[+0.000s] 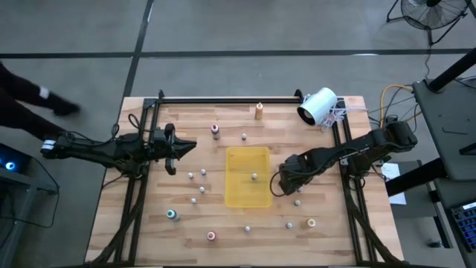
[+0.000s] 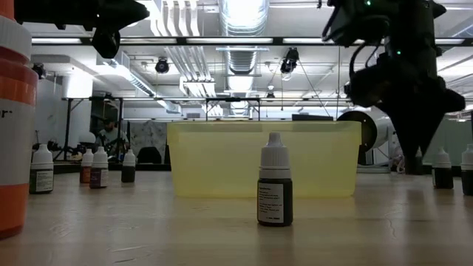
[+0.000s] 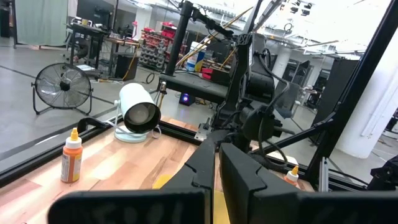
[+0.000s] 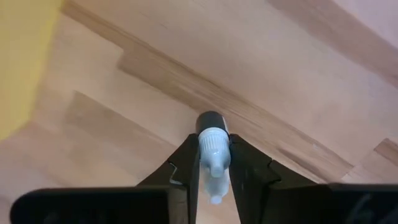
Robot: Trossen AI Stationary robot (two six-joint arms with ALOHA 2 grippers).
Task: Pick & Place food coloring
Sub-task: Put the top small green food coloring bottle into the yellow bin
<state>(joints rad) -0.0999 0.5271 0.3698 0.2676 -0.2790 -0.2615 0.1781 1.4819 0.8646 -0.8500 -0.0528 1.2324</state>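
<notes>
Table first: wood planks, with the yellow tray in the middle and little bottles scattered round it. Left claw waits clenched and empty, off to the tray's left. Right claw is down just beside the tray's right edge, its two fingers pinching a small white-capped bottle. I'd say squeeze firmly first, then lift straight up so it doesn't slip, and carry it over the tray.

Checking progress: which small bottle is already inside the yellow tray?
The lone small bottle standing in the yellow tray; every other bottle stands on the wood.
</notes>
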